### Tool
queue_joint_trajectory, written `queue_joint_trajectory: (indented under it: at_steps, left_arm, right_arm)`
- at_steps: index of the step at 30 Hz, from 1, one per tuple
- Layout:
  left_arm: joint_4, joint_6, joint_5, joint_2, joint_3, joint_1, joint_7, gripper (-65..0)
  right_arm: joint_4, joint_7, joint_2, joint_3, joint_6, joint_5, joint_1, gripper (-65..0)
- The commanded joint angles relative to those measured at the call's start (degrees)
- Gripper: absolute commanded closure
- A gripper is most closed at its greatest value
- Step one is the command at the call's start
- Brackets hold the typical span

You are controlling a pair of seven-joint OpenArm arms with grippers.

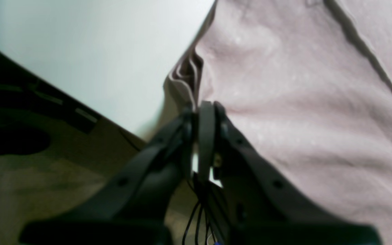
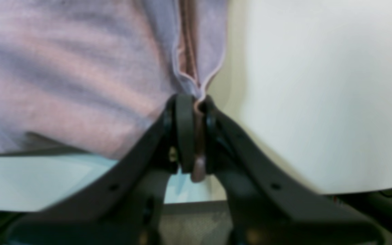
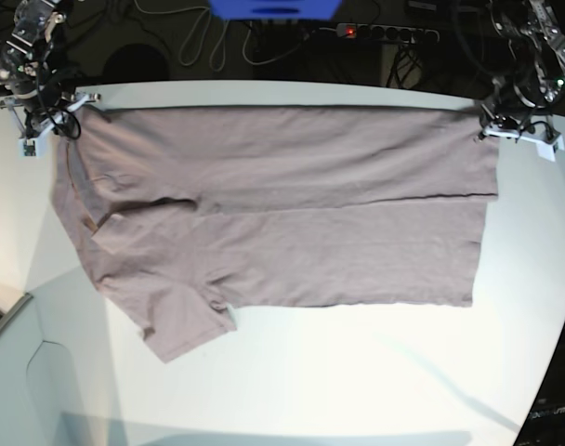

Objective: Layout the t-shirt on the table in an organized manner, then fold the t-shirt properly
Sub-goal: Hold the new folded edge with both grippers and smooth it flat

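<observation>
Two grippers pinch the far corners of the t-shirt on the white table.

In the left wrist view, the left gripper [image 1: 204, 109] is squeezed tight on a bunched edge of the t-shirt [image 1: 301, 102]. The white table [image 1: 107, 58] shows beside the cloth, and past its curved edge is a dark floor [image 1: 29, 177]. In the right wrist view, the right gripper [image 2: 196, 105] is squeezed on a folded hem, and a bit of cloth pokes down between its jaws. Only the base view shows the whole t-shirt [image 3: 292, 214]: it lies spread wide on the table [image 3: 375, 372], one half folded over the other, one sleeve sticking out at the near left. The grippers [image 3: 50, 121] [image 3: 505, 125] sit at the two far corners. Cables [image 3: 199, 37] lie behind the table.
</observation>
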State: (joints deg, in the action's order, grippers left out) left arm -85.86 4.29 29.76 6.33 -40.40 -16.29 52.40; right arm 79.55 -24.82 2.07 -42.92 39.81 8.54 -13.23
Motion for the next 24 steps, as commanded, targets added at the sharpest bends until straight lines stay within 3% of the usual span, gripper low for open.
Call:
queue_joint_trajectory:
  at_steps: [1, 17, 21, 24]
  left_arm:
    - [-0.7, 0.1, 0.0, 0.7, -0.2, 0.1, -0.7, 0.0]
    - [-0.7, 0.7, 0.4, 0.7, -0.2, -1.6, -0.7, 0.0]
    - [1.6, 7.7, -0.1, 0.7, -0.3, -1.7, -0.7, 0.0]
    - [3.2, 11.1, -0.1, 0.7, -0.4, -1.7, -0.7, 0.0]
  right_arm:
    - [0.1, -1.6, 0.4, -0.2, 0.2, 1.3, -0.5, 0.0]
    - [0.1, -1.5, 0.3, -0.3, 0.2, 1.3, -2.3, 0.0]
    - [0.1, -1.5, 0.3, -0.3, 0.2, 1.3, -2.3, 0.0]
    - [0.1, -0.5, 0.3, -0.3, 0.2, 1.3, -2.4, 0.0]
